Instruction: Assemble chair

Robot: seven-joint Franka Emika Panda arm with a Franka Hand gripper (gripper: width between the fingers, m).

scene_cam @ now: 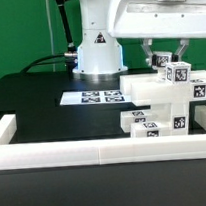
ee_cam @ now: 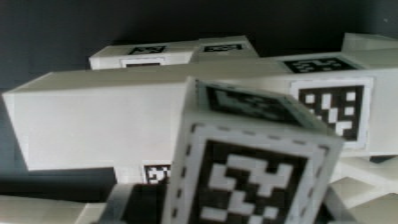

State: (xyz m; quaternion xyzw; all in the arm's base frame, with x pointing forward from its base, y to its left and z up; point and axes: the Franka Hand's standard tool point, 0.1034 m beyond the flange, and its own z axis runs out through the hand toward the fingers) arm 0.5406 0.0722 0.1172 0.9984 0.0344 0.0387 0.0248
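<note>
In the exterior view my gripper [scene_cam: 170, 62] hangs at the upper right, shut on a small white chair post [scene_cam: 175, 73] with black-and-white tags. The post is held at the top of the partly built chair [scene_cam: 157, 105], a stack of blocky white pieces against the right side of the rail. In the wrist view the held post [ee_cam: 249, 160] fills the foreground with its tagged face toward the camera. A wide white chair block [ee_cam: 125, 115] lies close behind it, and another tagged piece [ee_cam: 171, 55] lies beyond. The contact between post and chair is hidden.
The marker board [scene_cam: 95, 95] lies flat on the black table in front of the robot base [scene_cam: 95, 53]. A long low white border rail [scene_cam: 85, 153] runs along the front and turns up the exterior view's left [scene_cam: 11, 128].
</note>
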